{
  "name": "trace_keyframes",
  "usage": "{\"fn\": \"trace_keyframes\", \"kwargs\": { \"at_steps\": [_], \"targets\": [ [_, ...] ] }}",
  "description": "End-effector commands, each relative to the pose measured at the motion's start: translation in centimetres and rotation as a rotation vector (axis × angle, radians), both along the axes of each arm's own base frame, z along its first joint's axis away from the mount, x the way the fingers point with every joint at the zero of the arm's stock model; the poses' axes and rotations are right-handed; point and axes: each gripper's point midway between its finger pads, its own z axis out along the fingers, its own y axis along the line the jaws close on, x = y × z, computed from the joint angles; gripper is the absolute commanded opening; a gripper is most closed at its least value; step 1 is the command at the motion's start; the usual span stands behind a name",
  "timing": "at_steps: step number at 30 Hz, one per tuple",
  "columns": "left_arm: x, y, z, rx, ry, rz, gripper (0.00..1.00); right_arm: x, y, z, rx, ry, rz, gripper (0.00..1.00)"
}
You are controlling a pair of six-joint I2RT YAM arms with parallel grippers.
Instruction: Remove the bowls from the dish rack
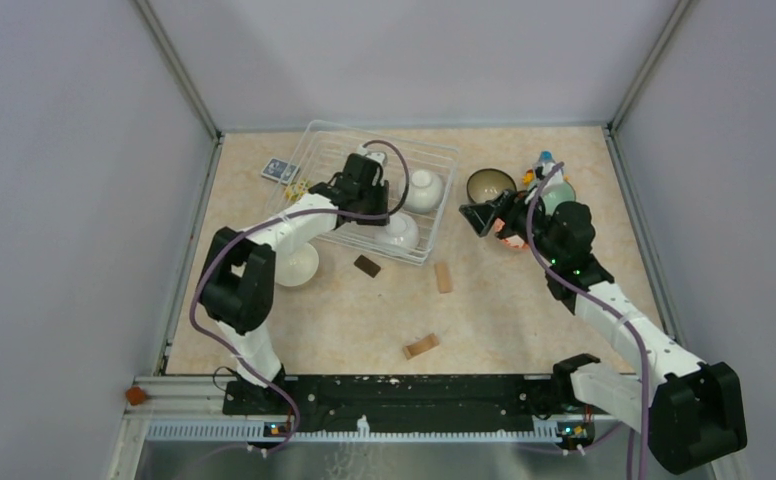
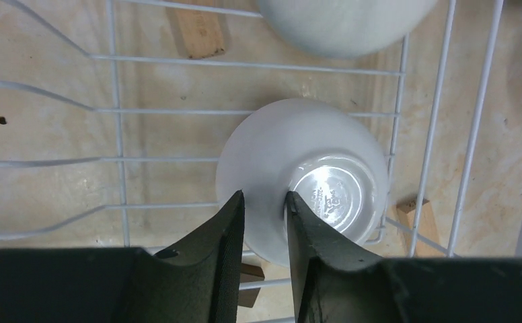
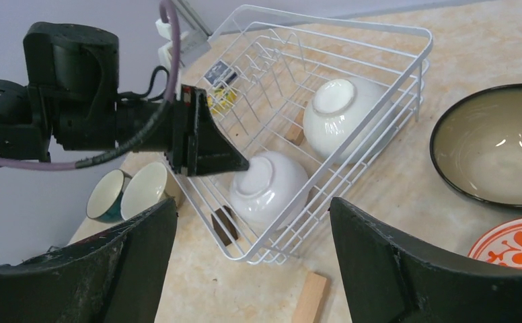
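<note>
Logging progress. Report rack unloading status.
Left gripper over upturned white ceramic bowl, grip unclear. Right gripper open, empty. Second white bowl beside it in white wire dish rack.

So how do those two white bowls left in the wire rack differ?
The nearer white bowl has the left end effector right at it, while nothing is near the farther white bowl. The nearer one lies by the near corner of the dish rack. The farther one rests further back along the same side wall. Both are plain white and lie base-up.
</note>
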Motion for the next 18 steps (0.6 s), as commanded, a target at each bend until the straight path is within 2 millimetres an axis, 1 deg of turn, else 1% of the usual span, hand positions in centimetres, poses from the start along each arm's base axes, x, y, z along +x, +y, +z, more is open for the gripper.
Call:
{"fn": "trace_keyframes", "kwargs": {
  "at_steps": [1,3,4,5,7,10,12,14,15,18],
  "targets": [
    [1.5,3.3,-0.2,-0.188,0.038,0.111,0.34,0.7,-0.1,0.6,-0.024,-0.010,-0.018,0.82],
    [1.0,3.7,0.0,-0.311,0.045,0.100,0.34,1.1,0.0,0.2,-0.040,0.020,-0.015,0.82],
    [1.1,3.6,0.7,-0.366,0.021,0.082,0.34,1.3,0.2,-0.1,-0.049,0.041,-0.009,0.82],
    [0.9,3.6,1.0,-0.396,0.024,0.072,0.35,1.5,0.4,-0.3,-0.055,0.063,-0.001,0.82],
    [0.7,3.3,1.4,-0.425,0.021,0.057,0.35,1.9,1.0,-0.6,-0.066,0.104,0.026,0.82],
    [0.3,3.1,1.8,-0.438,0.025,0.048,0.37,2.6,2.5,-1.1,-0.107,0.170,0.069,0.84],
    [0.0,3.2,2.4,-0.444,-0.003,0.045,0.38,3.0,4.1,-0.8,-0.144,0.195,0.091,0.86],
    [-0.3,3.4,3.1,-0.448,-0.037,0.043,0.39,3.3,5.7,-1.1,-0.189,0.224,0.101,0.86],
    [-0.5,3.6,3.3,-0.446,-0.048,0.046,0.40,3.2,7.0,-1.3,-0.209,0.235,0.116,0.87],
    [-0.8,4.2,4.1,-0.432,-0.084,0.056,0.40,3.9,8.9,-1.9,-0.220,0.298,0.122,0.87]
  ]
}}
